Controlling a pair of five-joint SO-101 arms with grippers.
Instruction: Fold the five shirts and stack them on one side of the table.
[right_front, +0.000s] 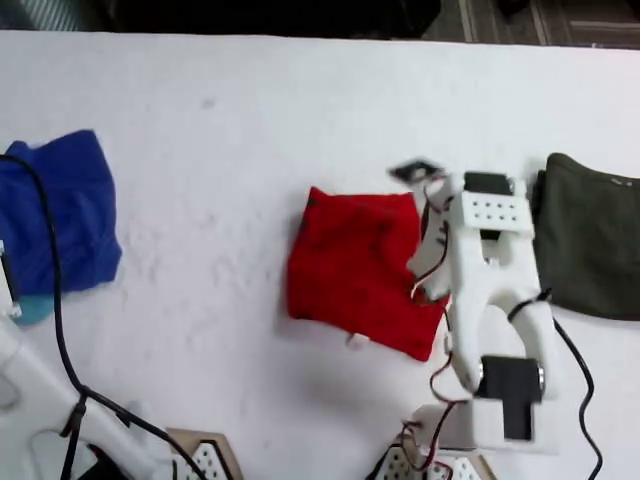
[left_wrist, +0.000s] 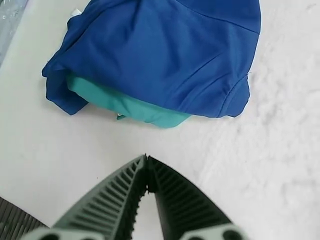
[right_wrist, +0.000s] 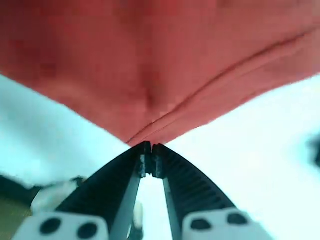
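The white table (right_front: 250, 130) takes up nearly the whole high view, with a dark strip of room along the top edge.

Three heaps of cloth lie on it, well apart. The red shirt (right_front: 350, 265) sits just right of centre, folded into a rough rectangle. Its long axis runs up and down the frame and leans a little, so the lower right corner juts out. A small white tag (right_front: 357, 342) pokes from its bottom edge. The dark green shirt (right_front: 590, 240) lies folded at the right, cut off by the frame edge. The blue shirt (right_front: 60, 215) lies rumpled at the far left, longer up and down than across.

The right arm (right_front: 485, 270), white with red and black wires, rises from the bottom edge and stands between the red and green shirts. It hides the red shirt's right edge. The left arm (right_front: 40, 400) slants across the lower left corner, and its black cable (right_front: 55, 300) loops over the blue shirt.

A teal shirt (left_wrist: 135, 107) lies under the blue one, showing as a strip along one edge.

The right gripper (right_wrist: 150, 150) has its jaws together at a corner of the red shirt, not holding it. The left gripper (left_wrist: 146, 165) hangs over bare table near the blue and teal pile, jaws together and holding nothing.
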